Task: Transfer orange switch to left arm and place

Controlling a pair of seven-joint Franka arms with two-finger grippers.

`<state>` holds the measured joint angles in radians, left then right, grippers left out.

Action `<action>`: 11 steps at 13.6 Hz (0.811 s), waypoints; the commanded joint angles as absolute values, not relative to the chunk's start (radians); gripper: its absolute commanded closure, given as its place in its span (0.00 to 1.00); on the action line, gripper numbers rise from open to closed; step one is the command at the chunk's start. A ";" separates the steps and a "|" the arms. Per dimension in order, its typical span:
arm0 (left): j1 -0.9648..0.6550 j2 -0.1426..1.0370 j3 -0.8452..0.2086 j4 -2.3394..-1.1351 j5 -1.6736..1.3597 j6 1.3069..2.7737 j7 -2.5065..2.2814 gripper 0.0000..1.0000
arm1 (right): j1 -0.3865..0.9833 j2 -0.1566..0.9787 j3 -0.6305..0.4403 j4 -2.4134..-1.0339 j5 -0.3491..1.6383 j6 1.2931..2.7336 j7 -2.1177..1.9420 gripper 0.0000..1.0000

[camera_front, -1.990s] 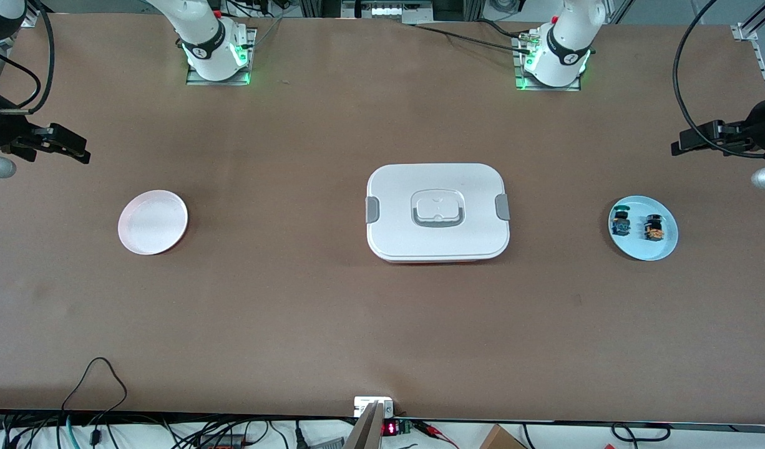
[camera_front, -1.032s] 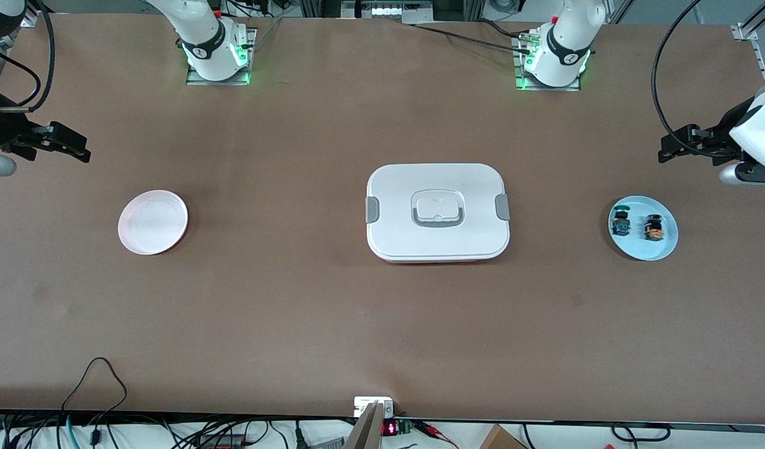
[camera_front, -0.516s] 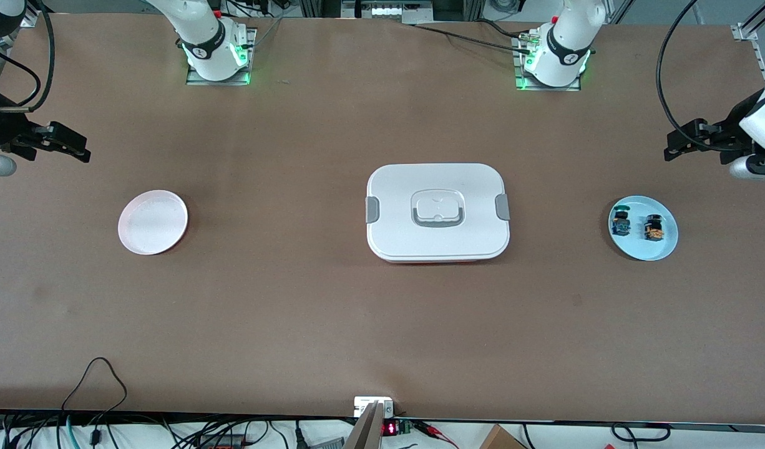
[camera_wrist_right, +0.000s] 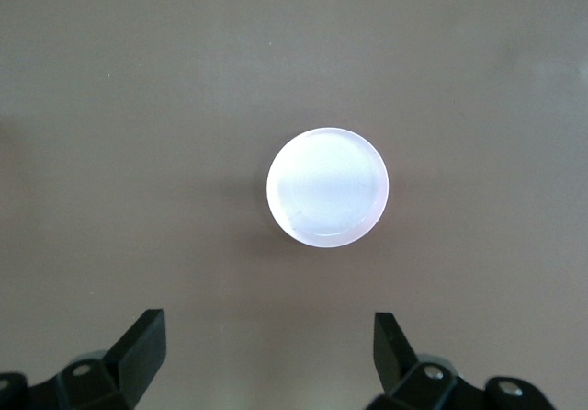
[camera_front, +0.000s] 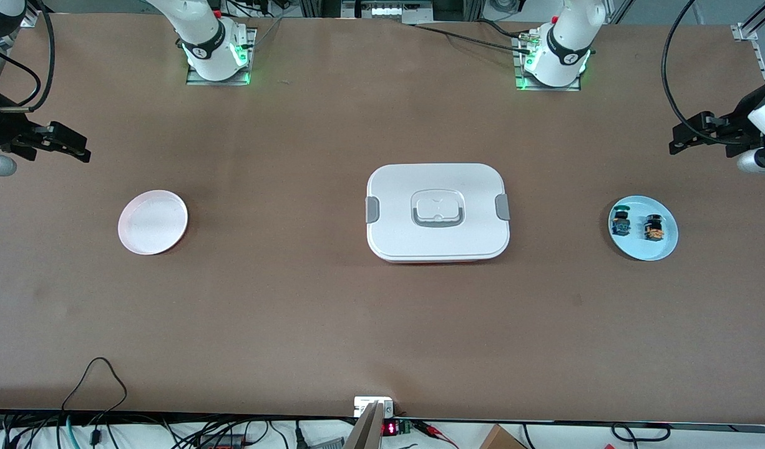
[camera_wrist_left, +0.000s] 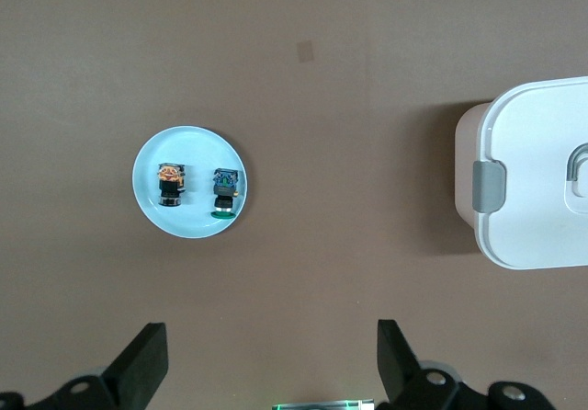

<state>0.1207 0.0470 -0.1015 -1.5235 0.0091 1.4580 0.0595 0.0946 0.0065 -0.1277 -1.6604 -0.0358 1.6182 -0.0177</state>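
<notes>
The orange switch (camera_front: 654, 228) (camera_wrist_left: 170, 183) stands on a light blue plate (camera_front: 660, 248) (camera_wrist_left: 188, 148) at the left arm's end of the table, beside a green-capped switch (camera_front: 620, 222) (camera_wrist_left: 225, 191). The white box (camera_front: 437, 212) (camera_wrist_left: 537, 180) sits shut in the middle of the table. My left gripper (camera_front: 682, 138) (camera_wrist_left: 273, 336) hangs open and empty over bare table next to the blue plate. My right gripper (camera_front: 70, 144) (camera_wrist_right: 268, 327) is open and empty over bare table near a pale pink plate (camera_front: 153, 222) (camera_wrist_right: 327, 187).
The pink plate holds nothing and lies toward the right arm's end. Both arm bases (camera_front: 217, 53) (camera_front: 554, 59) stand along the table's robot-side edge. Cables (camera_front: 95, 380) trail at the edge nearest the front camera.
The left gripper has stayed in place, with its wrist turning. The right arm, the box and the switches have stayed still.
</notes>
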 commanded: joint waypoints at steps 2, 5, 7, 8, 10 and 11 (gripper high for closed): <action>0.118 0.066 -0.101 -1.502 0.040 1.448 0.067 0.00 | 0.095 -0.003 -0.129 -1.652 -0.021 1.600 -0.028 0.00; 0.118 0.063 -0.109 -1.503 0.040 1.437 0.064 0.00 | 0.095 -0.003 -0.130 -1.652 -0.021 1.600 -0.028 0.00; 0.129 0.064 -0.100 -1.502 0.037 1.440 0.077 0.00 | 0.095 -0.003 -0.130 -1.652 -0.021 1.600 -0.028 0.00; 0.130 0.064 -0.100 -1.503 0.037 1.440 0.075 0.00 | 0.095 -0.003 -0.130 -1.652 -0.021 1.600 -0.028 0.00; 0.130 0.066 -0.101 -1.502 0.038 1.440 0.066 0.00 | 0.095 -0.003 -0.130 -1.652 -0.021 1.600 -0.029 0.00; 0.129 0.067 -0.104 -1.502 0.040 1.442 0.066 0.00 | 0.095 -0.003 -0.130 -1.652 -0.021 1.600 -0.029 0.00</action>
